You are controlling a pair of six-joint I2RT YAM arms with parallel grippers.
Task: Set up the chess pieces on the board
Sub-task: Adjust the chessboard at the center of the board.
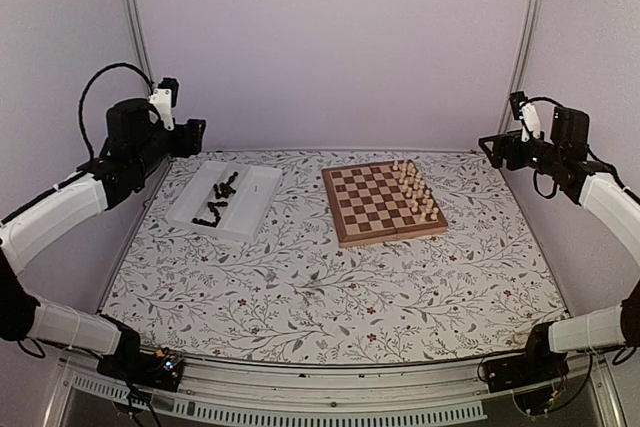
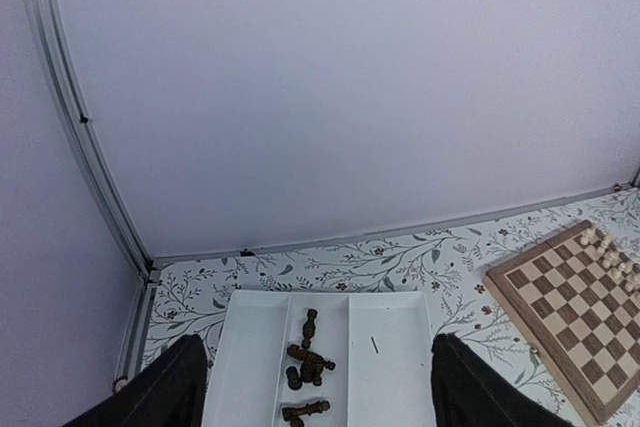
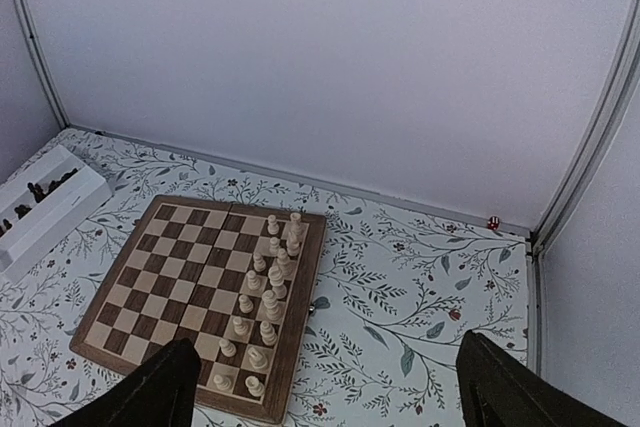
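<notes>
Several dark chess pieces point(image 1: 219, 198) lie tumbled in the middle compartment of a white tray point(image 1: 262, 182) at the back left. The left wrist view looks down on these pieces point(image 2: 308, 362). The wooden board point(image 1: 375, 205) sits right of the tray, and none of the dark pieces is on it. My left gripper point(image 1: 192, 136) hangs high by the tray's near left side, open and empty point(image 2: 315, 342). Held high over the table's right part, my right gripper point(image 1: 492, 149) is open and empty too point(image 3: 327, 342). It looks down on the board point(image 3: 170, 277).
Pale wooden pieces point(image 1: 417, 190) stand in two files along the board's right side point(image 3: 262, 292). The tray's side compartments point(image 2: 395, 367) hold no pieces. Walls with metal corner posts point(image 1: 134, 22) close in the back and sides. A small red object point(image 3: 493, 222) lies at the wall.
</notes>
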